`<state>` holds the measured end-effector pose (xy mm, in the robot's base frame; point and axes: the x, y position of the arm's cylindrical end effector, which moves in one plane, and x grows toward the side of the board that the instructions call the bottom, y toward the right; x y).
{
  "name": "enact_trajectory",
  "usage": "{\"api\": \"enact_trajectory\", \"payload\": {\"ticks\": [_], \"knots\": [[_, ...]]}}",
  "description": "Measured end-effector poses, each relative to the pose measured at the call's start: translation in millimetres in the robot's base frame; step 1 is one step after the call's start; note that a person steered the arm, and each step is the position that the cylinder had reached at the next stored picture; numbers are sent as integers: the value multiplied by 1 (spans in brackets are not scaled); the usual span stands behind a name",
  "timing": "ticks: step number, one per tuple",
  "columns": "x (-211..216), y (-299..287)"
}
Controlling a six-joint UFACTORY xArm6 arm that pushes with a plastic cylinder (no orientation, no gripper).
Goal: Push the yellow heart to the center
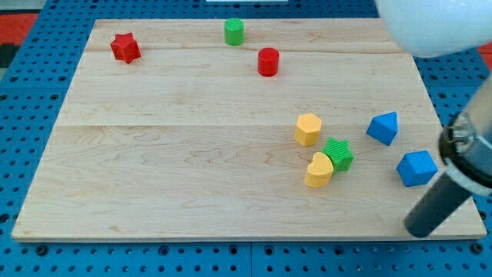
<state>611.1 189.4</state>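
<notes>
No text, label, brand, number or sign can be read anywhere in the camera view.

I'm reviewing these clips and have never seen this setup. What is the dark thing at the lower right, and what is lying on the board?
One camera looks down on a wooden board. The dark rod at the view's lower right is the arm's end effector: it grips nothing, it only pushes. My tip sits right of the yellow heart, just below a blue block; another blue block lies above. The yellow heart touches a green star, with a yellow hexagon just above. Near the top: red star, green cylinder, red cylinder. Nothing is held.
</notes>
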Motion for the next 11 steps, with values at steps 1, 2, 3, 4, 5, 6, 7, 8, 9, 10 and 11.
{"api": "enact_trajectory", "payload": {"ticks": [1,2,3,4,5,6,7,8,9,10,11], "knots": [[-9,-30],[-30,-34],[-34,-36],[-49,-51],[-59,-71],[-70,-94],[-87,-118],[-102,-149],[-126,-155],[-155,-155],[-184,-155]]}}
